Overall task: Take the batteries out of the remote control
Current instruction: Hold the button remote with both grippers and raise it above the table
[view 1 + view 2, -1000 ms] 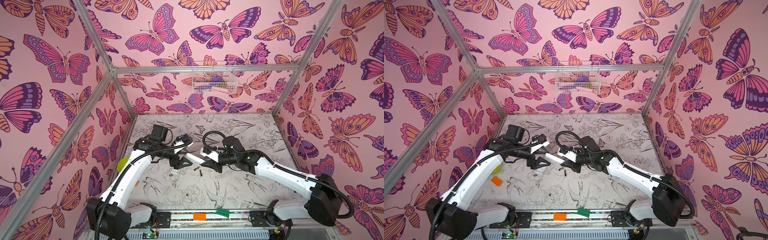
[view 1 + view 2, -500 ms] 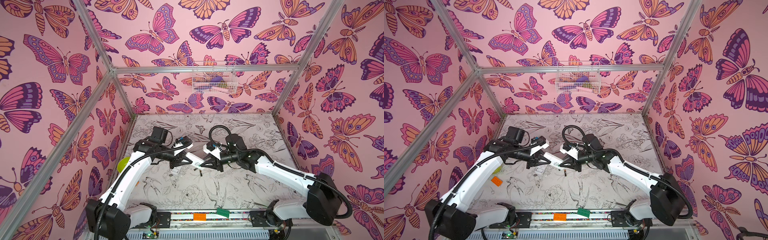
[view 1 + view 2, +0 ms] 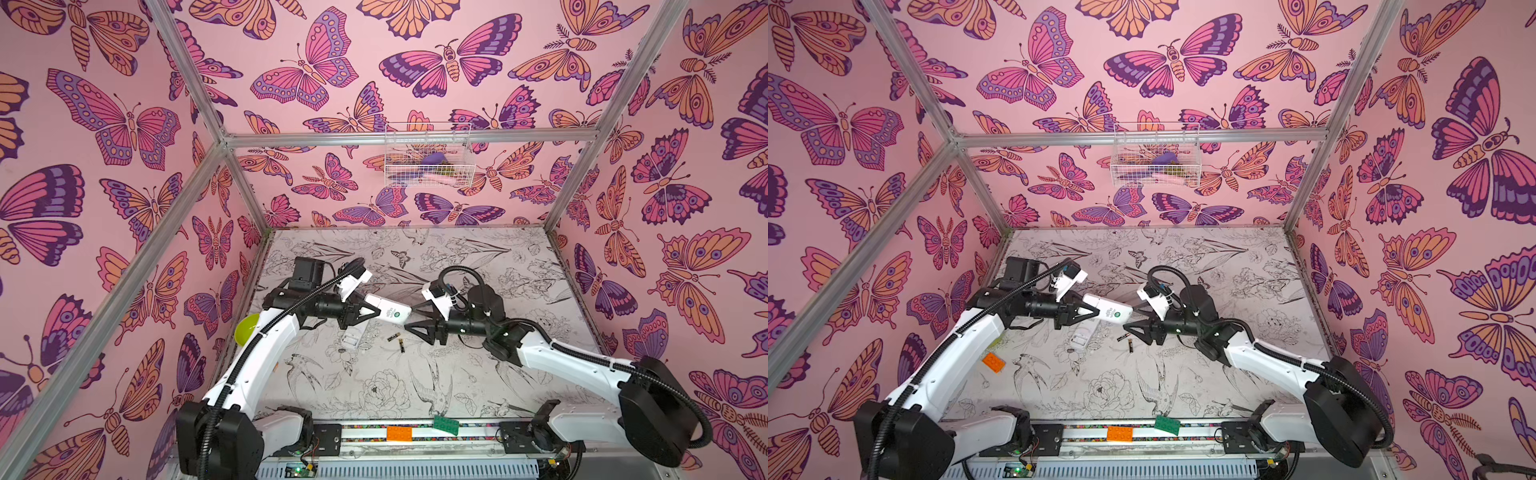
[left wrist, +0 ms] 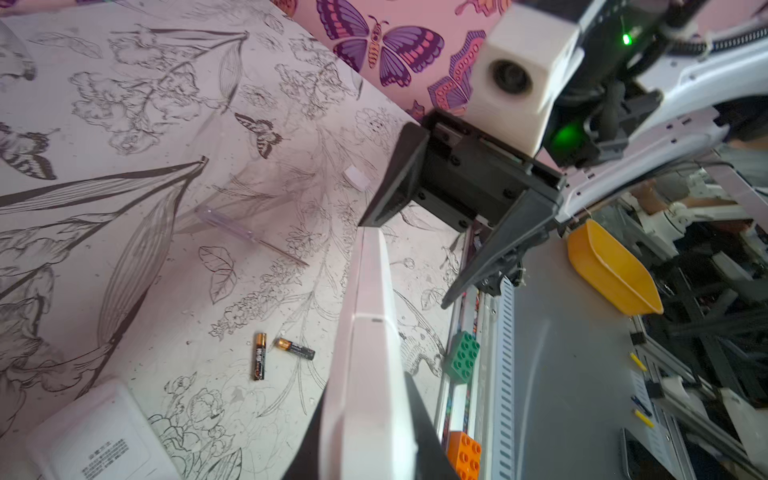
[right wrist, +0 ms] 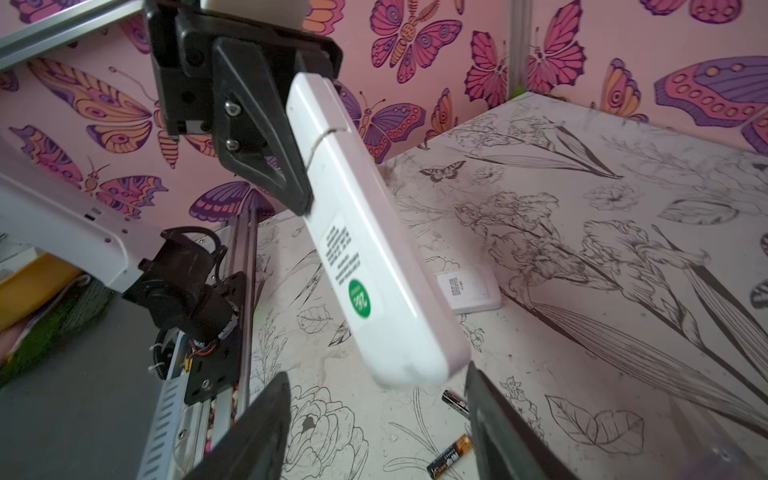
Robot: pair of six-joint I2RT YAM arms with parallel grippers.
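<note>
The left hand [image 3: 362, 312] is clamped on one end of the white remote control [image 3: 390, 312], holding it off the desk [image 3: 498, 386] with its green-stickered end pointing right. The right hand [image 3: 409, 318] hangs just right of that free end, jaws apart and touching nothing. Two batteries [image 3: 394, 337] lie close together on the desk below, just right of a white plastic piece [image 3: 352, 337].

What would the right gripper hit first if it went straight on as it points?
The free end of the white remote, held by the left gripper. It lies just ahead of the right gripper, whose jaws stand open; the gap is unclear.
</note>
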